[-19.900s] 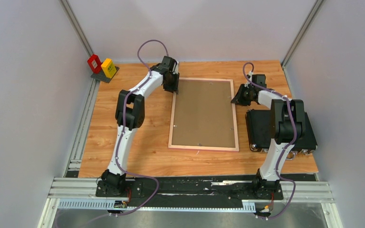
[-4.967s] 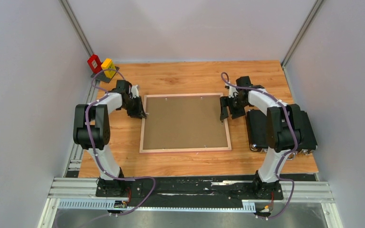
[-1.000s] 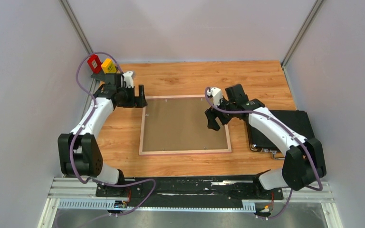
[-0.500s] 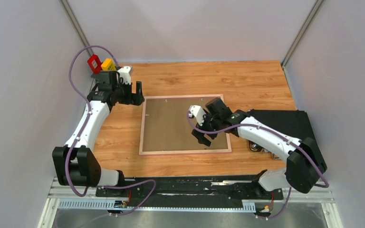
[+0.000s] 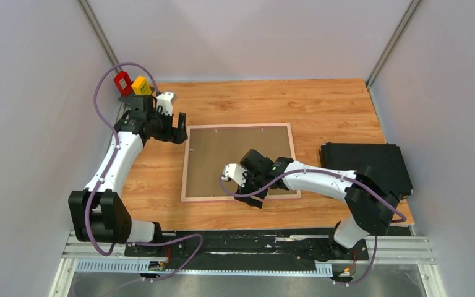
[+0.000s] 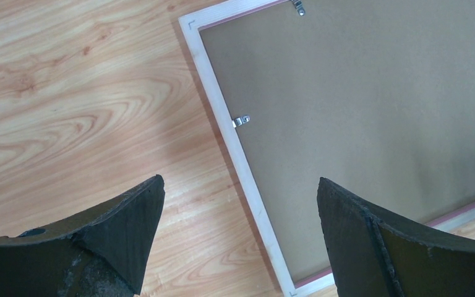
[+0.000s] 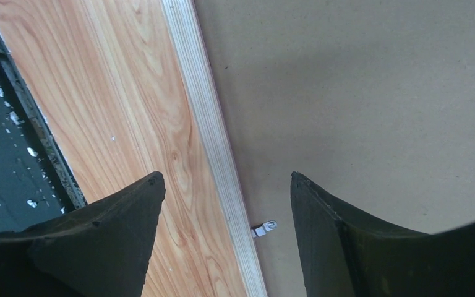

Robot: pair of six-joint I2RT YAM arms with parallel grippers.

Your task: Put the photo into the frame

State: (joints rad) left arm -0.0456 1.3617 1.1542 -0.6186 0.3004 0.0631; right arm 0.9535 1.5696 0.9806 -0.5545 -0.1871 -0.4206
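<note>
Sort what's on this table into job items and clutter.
Job: thin light-wood rectangular picture frame, back up; plain brown backing board inside it. The photo is not in view.
Lying about: flat black case; small red block; small yellow block.

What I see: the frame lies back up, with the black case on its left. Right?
No. The black case sits on the right of the frame, as the top view shows. The frame does lie back up.

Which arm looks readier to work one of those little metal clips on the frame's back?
Right, probably. The right gripper hangs open over the frame's near rail with a clip between its fingers. The left gripper, also open, has its nearest clip farther ahead.
</note>
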